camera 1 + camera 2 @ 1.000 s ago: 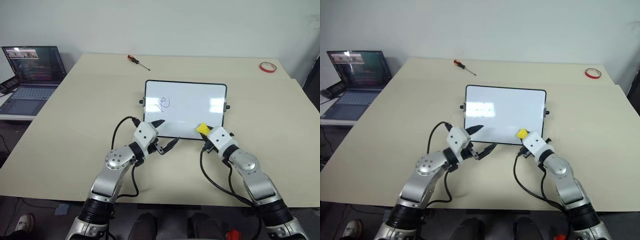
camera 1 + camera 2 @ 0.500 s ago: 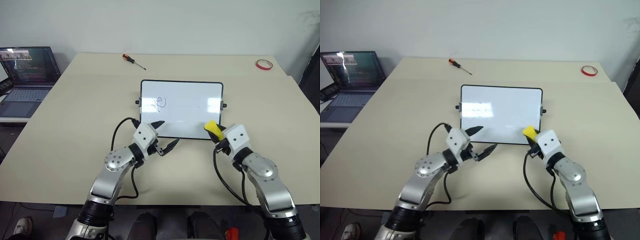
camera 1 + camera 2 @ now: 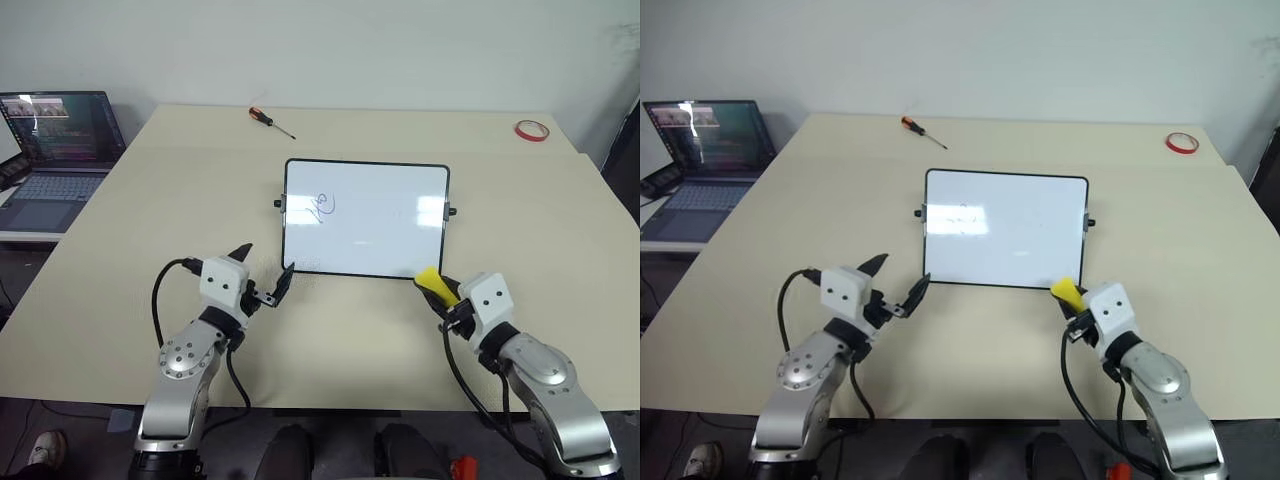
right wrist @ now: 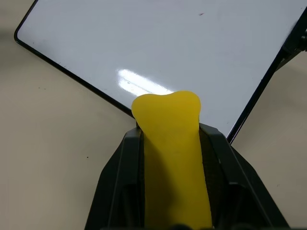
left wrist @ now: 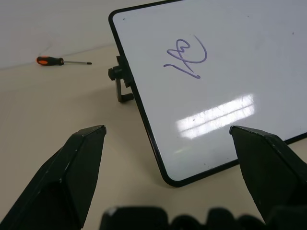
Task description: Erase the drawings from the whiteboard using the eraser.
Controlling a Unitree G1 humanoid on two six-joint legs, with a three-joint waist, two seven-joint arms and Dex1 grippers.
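So the one drawing [image 3: 322, 206] I can make out is a blue squiggle sitting in the upper left part of the whiteboard [image 3: 366, 218], not erased yet. The rest of the board looks clean apart from light glare. The board sits propped at a tilt in the middle of the desk [image 3: 120, 250], long side facing the robot, which puts the whole surface within reach of both arms.

The eraser [image 3: 431, 282] is in the right gripper [image 3: 446, 296], jaws clamped tight on its sides with the yellow end poking out front. It sits just off the board's near right corner, above the desk, not on the white surface. That's the opposite corner from the squiggle, so my guess is the next move needs a long diagonal sweep across the board.

The left gripper [image 3: 263, 278] has its jaws spread wide and holds nothing. It's parked just off the near left corner, pointing at the board edge. Looks to me like it's placed to pin the frame so the board won't skid when wiping starts, but that's only a guess.

Further out: a screwdriver [image 3: 271, 120] and a red tape ring [image 3: 531, 131] near the far edge, a laptop [image 3: 55, 148] off to the left.
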